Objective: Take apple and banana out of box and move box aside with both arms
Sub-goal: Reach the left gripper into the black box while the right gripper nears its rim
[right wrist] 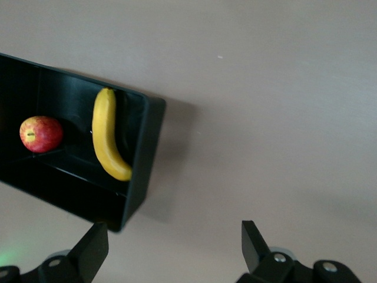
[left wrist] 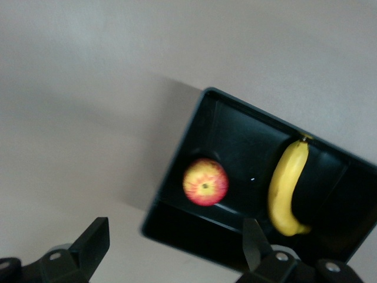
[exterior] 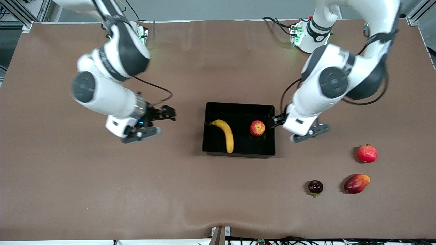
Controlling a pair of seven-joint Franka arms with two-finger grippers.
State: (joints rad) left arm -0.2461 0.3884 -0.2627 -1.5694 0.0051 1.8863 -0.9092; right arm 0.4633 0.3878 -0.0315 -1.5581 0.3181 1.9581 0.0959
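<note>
Nearest the camera lie one dark fruit (exterior: 315,187) and one mango (exterior: 356,183); one pomegranate (exterior: 367,153) sits farther. One box (exterior: 238,153) holds one banana (exterior: 226,134) and one apple (exterior: 257,128). Two grippers, left gripper (exterior: 274,121) and right gripper (exterior: 163,120), flank it, fingers spread, empty.

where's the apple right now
The apple lies in the black box mid-table, at the box's end toward the left arm, with the banana beside it at the end toward the right arm.
</note>
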